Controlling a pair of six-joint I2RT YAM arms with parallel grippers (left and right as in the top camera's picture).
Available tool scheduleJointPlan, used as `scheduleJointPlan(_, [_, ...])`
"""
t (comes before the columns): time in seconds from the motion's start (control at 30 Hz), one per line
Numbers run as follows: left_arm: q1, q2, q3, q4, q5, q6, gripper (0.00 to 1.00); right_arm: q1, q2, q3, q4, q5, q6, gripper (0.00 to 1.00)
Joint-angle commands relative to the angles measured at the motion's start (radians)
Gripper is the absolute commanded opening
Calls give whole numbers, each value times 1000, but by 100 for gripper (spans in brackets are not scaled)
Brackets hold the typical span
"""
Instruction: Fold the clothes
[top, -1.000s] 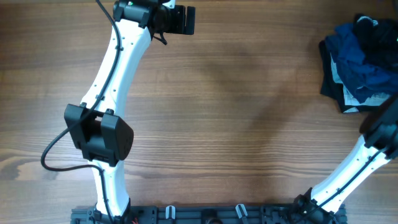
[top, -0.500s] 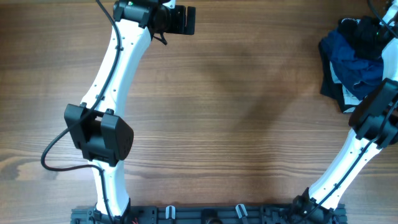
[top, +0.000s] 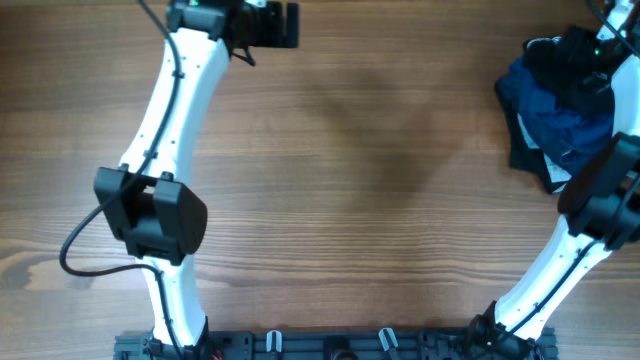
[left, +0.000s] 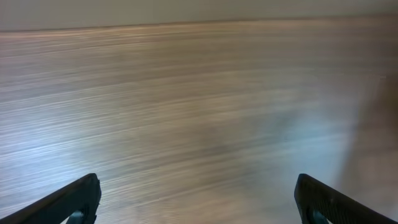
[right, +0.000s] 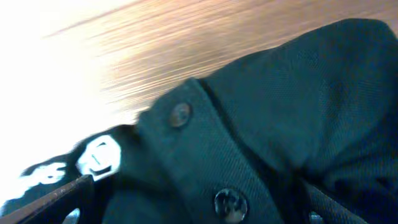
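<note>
Currently: clothes (right: 280, 106), far-right corner of table (top: 380, 200), just beneath right gripper (right: 196, 208), jaws apart; left gripper (left: 199, 199), likewise apart, distant.

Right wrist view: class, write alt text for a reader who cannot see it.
A dark garment with two buttons fills most of this close-up frame, with a small white marking at its lower left edge. A blurred wooden table shows above it, and the open right gripper has its fingertips in the bottom corners.
</note>
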Motion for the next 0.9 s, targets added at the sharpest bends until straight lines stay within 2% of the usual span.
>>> scheduleJointPlan(0.0, [52, -34, -4, 5, -9, -2, 100, 38, -222, -11, -20, -87, -1, 100])
scheduleJointPlan(0.17, [75, -116, -4, 3, -10, -2, 100, 69, -405, -11, -43, -87, -27, 100])
scheduleJointPlan(0.33, [72, -206, -4, -40, -10, -8, 100, 135, -505, -11, -139, -87, -85, 100])
scheduleJointPlan(0.53, [72, -265, -4, -157, -10, -84, 100, 233, -521, -11, -243, -128, -68, 100])
scheduleJointPlan(0.67, [73, -266, -5, -251, -15, -84, 100, 299, -520, -12, -306, -166, -69, 100])
scheduleJointPlan(0.87, [73, -262, -5, -307, -17, -84, 100, 359, -519, -12, -364, -166, -68, 100])
